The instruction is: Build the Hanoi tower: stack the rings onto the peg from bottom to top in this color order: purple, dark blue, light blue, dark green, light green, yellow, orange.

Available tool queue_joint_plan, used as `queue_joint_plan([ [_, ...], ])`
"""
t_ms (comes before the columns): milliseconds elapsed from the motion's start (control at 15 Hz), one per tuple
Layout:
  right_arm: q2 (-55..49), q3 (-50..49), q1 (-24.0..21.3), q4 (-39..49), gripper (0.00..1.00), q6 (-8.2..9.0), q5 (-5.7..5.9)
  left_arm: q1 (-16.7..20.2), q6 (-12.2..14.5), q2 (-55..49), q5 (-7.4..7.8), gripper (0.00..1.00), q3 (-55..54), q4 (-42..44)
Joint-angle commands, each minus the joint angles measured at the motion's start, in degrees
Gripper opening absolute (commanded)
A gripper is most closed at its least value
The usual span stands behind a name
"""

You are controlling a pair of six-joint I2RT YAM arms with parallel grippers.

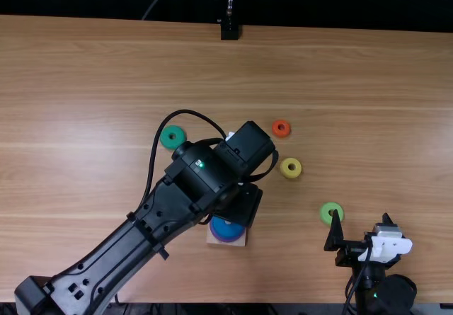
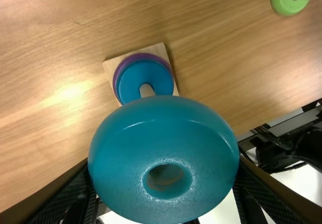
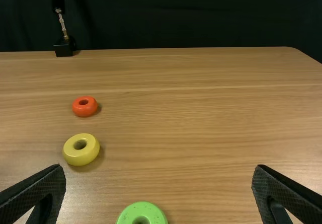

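Four rings [image 1: 284, 169] lie loose; left end effector [image 1: 241, 202] clasps light blue ring [image 2: 163, 128]; right end effector [image 1: 362, 221] gapes.

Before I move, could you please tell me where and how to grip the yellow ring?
Probably pinch the yellow ring by opposite sides of its outer wall, the right tool coming straight down, since it lies flat, hole up, its wall exposed.

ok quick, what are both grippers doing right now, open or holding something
Left gripper: fingers closed on the light blue ring, above the peg base.
Right gripper: open, fingers wide apart, holding nothing.
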Motion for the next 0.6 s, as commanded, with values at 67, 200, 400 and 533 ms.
queue_joint_plan([
  [67, -0.7, -3.6, 0.5, -3.4, 1.00, 0.29, 1.76, -1.2, -0.6, 0.9, 0.25, 0.00, 2.0, 0.0],
  [200, -0.7, -3.6, 0.5, -3.4, 1.00, 0.29, 1.65, -1.2, -0.6, 0.9, 0.25, 0.00, 2.0, 0.0],
  [400, -0.7, -3.6, 0.5, -3.4, 1.00, 0.29, 1.65, -1.1, -0.5, 0.9, 0.25, 0.00, 1.3, -0.1],
  [533, -0.7, -3.6, 0.5, -3.4, 1.00, 0.29, 1.76, -0.9, -0.5, 0.9, 0.25, 0.00, 0.0, -0.1],
])
